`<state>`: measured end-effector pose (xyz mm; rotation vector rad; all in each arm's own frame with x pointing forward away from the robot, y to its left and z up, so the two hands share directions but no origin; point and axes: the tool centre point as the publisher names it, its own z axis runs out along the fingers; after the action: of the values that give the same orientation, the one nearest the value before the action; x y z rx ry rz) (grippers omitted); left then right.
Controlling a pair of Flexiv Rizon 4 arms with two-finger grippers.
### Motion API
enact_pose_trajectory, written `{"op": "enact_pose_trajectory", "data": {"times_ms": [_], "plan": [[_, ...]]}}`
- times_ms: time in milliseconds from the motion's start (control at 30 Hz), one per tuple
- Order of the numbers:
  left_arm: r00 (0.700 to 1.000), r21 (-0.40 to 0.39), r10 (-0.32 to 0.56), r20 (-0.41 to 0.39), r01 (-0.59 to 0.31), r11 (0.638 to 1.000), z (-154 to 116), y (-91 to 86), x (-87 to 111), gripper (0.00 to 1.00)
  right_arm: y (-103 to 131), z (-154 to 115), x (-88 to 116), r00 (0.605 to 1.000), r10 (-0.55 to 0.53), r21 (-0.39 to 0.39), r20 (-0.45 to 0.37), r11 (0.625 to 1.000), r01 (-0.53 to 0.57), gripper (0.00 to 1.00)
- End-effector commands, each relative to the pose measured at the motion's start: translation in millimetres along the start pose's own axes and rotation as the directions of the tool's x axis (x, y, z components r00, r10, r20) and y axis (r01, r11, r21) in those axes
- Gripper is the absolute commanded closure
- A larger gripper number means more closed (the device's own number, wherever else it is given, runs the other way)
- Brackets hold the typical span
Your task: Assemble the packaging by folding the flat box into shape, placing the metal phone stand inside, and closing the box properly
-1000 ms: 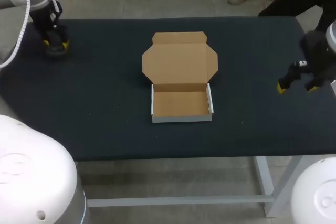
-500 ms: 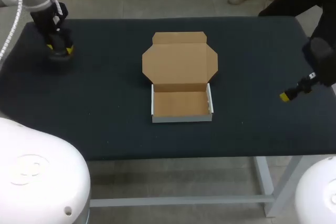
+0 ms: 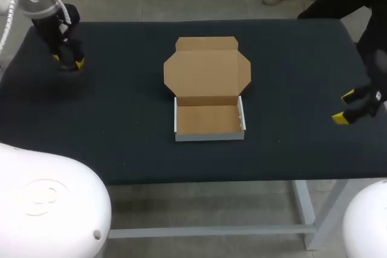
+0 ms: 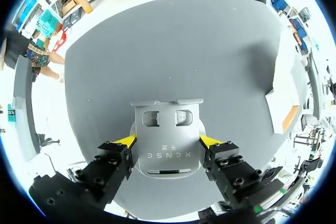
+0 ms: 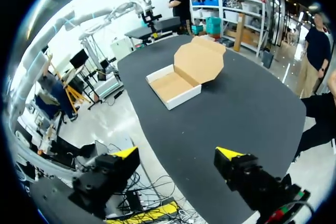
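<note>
The cardboard box (image 3: 208,128) sits in the middle of the table as an open white-walled tray, with its brown lid (image 3: 207,70) raised open behind it. In the left wrist view the grey metal phone stand (image 4: 167,129) fills the gap between my left gripper's (image 4: 168,141) yellow tips, which press on its two sides. That gripper (image 3: 68,61) is at the table's far left back corner; the stand is hidden in the head view. My right gripper (image 3: 344,107) hangs open and empty at the table's right edge, well away from the box (image 5: 181,74).
The dark table top (image 3: 121,119) is bare around the box on all sides. A person stands just beyond the back right corner without touching the table.
My left gripper has shifted a little right and toward the front. My right gripper has turned in place at the right edge. The box has not moved.
</note>
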<state>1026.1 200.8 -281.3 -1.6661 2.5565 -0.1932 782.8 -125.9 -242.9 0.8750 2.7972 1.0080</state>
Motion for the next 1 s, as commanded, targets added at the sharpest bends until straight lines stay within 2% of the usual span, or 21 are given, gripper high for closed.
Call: {"op": "enact_pose_trajectory", "data": {"times_ms": [33,100,167,333,500,800,1000], "plan": [[0.989,0.097,-0.002,0.146,-0.012,0.995,-12,16.7,11.3,1.0,1,2,-1,0.998,-0.064,0.008,-0.029,0.998,0.064,0.0],[0.989,0.101,0.007,0.148,-0.022,0.995,-15,18.9,15.4,1.0,0,5,2,0.995,-0.099,0.036,0.015,0.994,0.099,0.0],[0.989,0.102,0.013,0.146,-0.028,0.994,-17,20.8,19.4,1.0,-2,8,4,0.99,-0.137,0.038,0.027,0.99,0.136,0.0],[0.989,0.103,0.035,0.146,-0.051,0.993,-24,25.4,31.8,1.0,-3,21,8,0.978,-0.199,0.102,0.065,0.976,0.192,0.0],[0.988,0.106,0.054,0.148,-0.07,0.992,-29,29.2,44.9,1.0,-8,38,3,0.973,-0.214,0.078,0.083,0.975,0.208,0.0],[0.986,0.099,0.058,0.155,-0.074,0.992,-32,36.0,55.5,1.0,-1,69,-2,0.962,-0.267,0.039,0.05,0.963,0.266,0.0],[0.985,0.091,0.051,0.164,-0.066,0.994,-34,38.4,60.2,1.0,8,85,-3,0.959,-0.283,0.046,0.016,0.958,0.282,0.0]]}}
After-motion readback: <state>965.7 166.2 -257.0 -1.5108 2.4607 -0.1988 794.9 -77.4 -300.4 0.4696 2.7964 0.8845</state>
